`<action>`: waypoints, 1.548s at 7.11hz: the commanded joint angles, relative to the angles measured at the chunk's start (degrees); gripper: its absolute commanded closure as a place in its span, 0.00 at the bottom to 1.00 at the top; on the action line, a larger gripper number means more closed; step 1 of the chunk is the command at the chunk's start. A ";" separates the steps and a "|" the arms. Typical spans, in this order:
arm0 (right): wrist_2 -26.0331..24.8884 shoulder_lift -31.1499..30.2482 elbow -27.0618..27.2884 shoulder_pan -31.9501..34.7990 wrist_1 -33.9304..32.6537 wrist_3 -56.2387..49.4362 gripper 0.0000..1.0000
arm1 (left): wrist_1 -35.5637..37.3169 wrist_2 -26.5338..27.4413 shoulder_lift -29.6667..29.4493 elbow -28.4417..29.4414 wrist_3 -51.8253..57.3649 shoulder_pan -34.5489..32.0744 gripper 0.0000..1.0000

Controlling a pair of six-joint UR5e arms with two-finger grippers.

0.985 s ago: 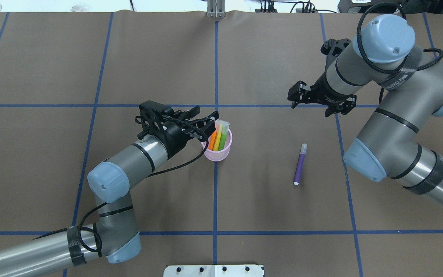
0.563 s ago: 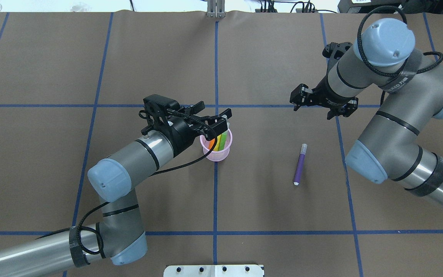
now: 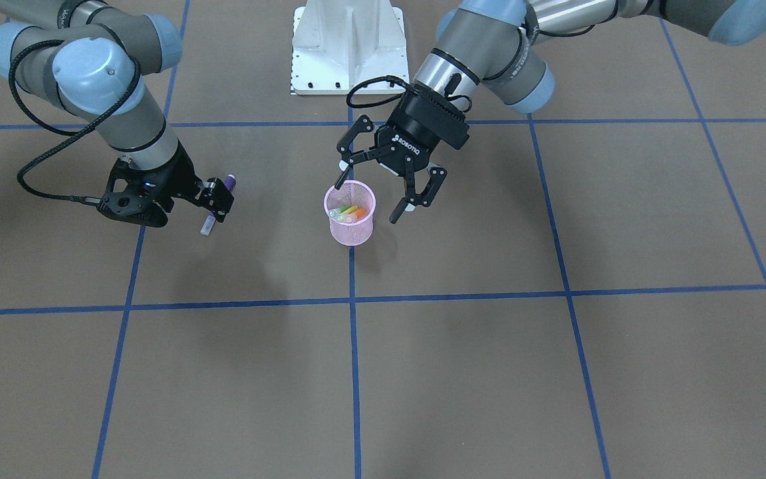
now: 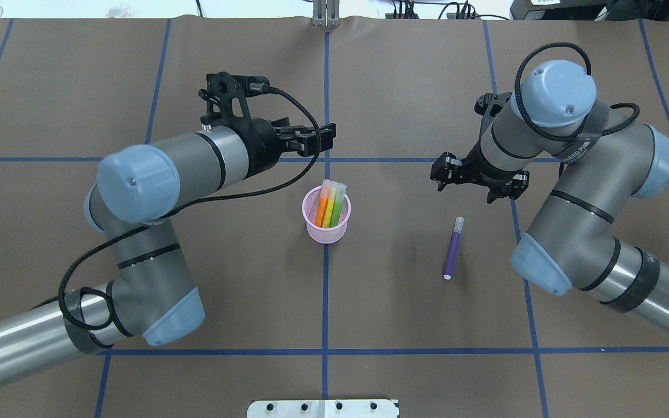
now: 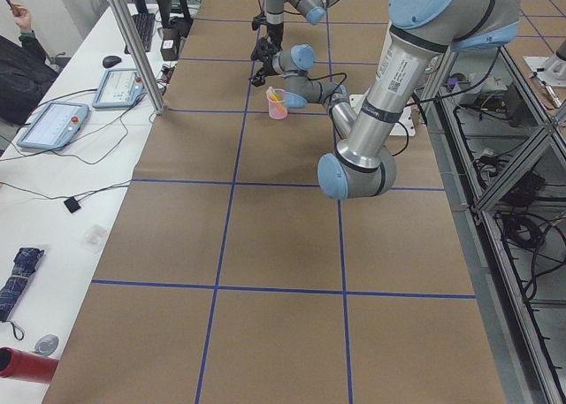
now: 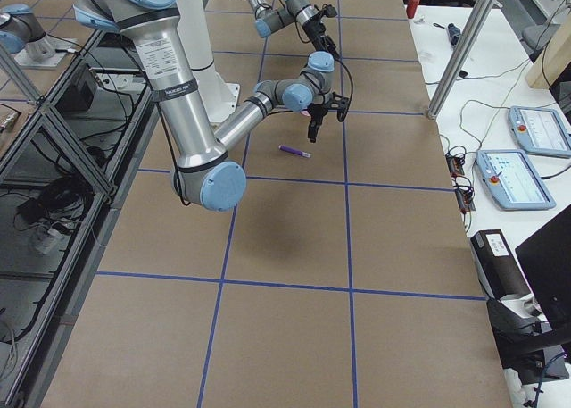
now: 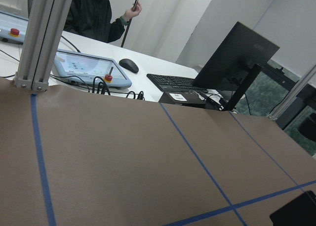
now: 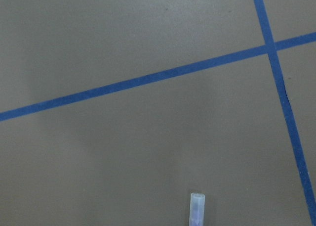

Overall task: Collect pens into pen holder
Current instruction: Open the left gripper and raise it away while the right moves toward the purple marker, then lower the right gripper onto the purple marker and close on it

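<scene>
Overhead exterior: we are listing the pen holder [image 4: 326,233] standing upright on a blue tape line [image 4: 427,159] on the worktop [image 4: 241,69]. It is carrying the orange pen [image 4: 321,212], yellow pen [image 4: 329,213] and green pen [image 4: 338,210], pale cap ends up. The purple pen [image 4: 452,251] is lying flat on the worktop, well apart from the holder. The left hand [image 4: 322,140] is hovering beyond the holder, clear of it. The right hand [image 4: 467,184] is hovering near the purple pen's cap end, fingers spread and gripping nothing.

Exterior front-facing: we are recording the left hand's fingers spread wide and empty, near the holder's rim.

Exterior left: we are noting the holder far off and small.

Exterior right: we are noting the purple pen lying on the worktop, apart from the near arm's hand.

Left wrist-mounted: we are seeing worktop, tape lines and a monitor [image 7: 237,53] beyond.

Right wrist-mounted: we are seeing the purple pen's cap end at the bottom edge, on the worktop.
</scene>
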 commanded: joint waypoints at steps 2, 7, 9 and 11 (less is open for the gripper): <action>-0.11 -1.09 -2.28 -2.47 0.07 3.95 0.01 | 13.05 -18.26 -0.12 -1.07 -1.03 -10.46 0.01; -0.20 -1.19 -7.62 -4.32 6.80 3.77 0.04 | 13.60 -19.17 -0.03 -0.37 -0.33 -11.54 0.01; -0.20 -1.36 -8.52 -4.32 8.86 4.04 0.09 | 13.60 -19.17 -0.03 -0.37 -0.33 -11.63 0.02; -0.20 -1.45 -8.43 -4.41 8.60 4.30 0.23 | 13.60 -19.17 -0.03 -0.28 -0.24 -11.63 0.03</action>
